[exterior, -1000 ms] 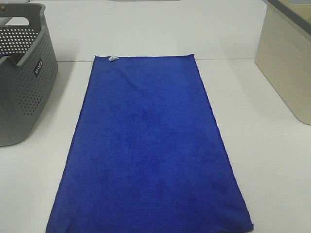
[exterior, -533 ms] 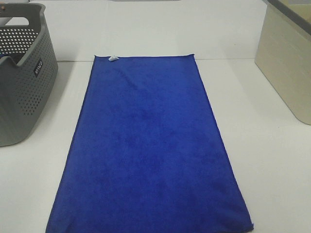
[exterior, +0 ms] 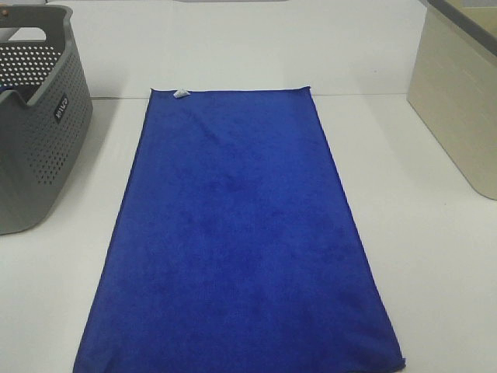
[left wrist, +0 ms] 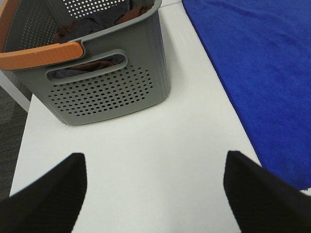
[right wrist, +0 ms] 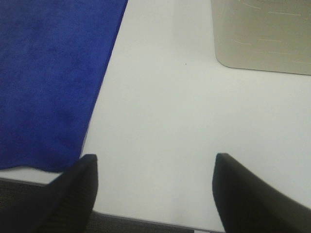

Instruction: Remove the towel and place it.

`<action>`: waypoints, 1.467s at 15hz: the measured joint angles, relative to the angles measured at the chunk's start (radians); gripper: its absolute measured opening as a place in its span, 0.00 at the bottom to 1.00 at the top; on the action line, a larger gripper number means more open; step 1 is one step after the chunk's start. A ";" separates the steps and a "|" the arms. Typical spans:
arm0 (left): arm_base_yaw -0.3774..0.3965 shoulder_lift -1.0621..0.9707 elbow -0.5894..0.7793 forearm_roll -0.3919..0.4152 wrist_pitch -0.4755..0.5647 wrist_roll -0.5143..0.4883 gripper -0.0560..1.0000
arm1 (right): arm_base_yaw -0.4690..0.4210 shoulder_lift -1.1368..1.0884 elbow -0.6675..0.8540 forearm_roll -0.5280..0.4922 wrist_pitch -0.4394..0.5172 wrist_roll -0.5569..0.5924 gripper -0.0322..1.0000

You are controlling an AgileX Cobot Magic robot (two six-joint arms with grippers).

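Note:
The royal-blue towel (exterior: 237, 233) lies spread flat on the white table, long side running from front to back, with its small white tag (exterior: 180, 94) at the far left corner. It also shows in the left wrist view (left wrist: 262, 73) and in the right wrist view (right wrist: 48, 82). My left gripper (left wrist: 155, 194) is open and empty above bare table between the towel and the grey basket. My right gripper (right wrist: 155, 194) is open and empty above bare table right of the towel's near corner. Neither gripper shows in the exterior high view.
The grey perforated basket (exterior: 35, 132) stands at the left; in the left wrist view (left wrist: 104, 92) it has an orange handle and holds dark clothes. A beige bin (exterior: 458, 101) stands at the right, also in the right wrist view (right wrist: 262, 34). The table's front edge (right wrist: 146, 216) is close.

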 joint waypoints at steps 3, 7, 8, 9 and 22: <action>0.000 0.000 0.000 0.000 0.000 0.000 0.75 | 0.000 0.000 0.000 0.000 0.000 0.000 0.68; 0.000 0.000 0.000 0.000 -0.001 0.000 0.75 | 0.000 0.000 0.000 0.000 0.000 0.000 0.68; 0.000 0.000 0.000 0.000 -0.001 0.000 0.75 | 0.000 0.000 0.000 0.000 0.000 0.000 0.68; 0.000 0.000 0.000 0.000 -0.001 0.000 0.75 | 0.000 0.000 0.000 0.000 0.000 0.000 0.68; 0.000 0.000 0.000 0.000 -0.003 0.000 0.75 | 0.000 0.000 0.000 0.000 0.000 0.000 0.68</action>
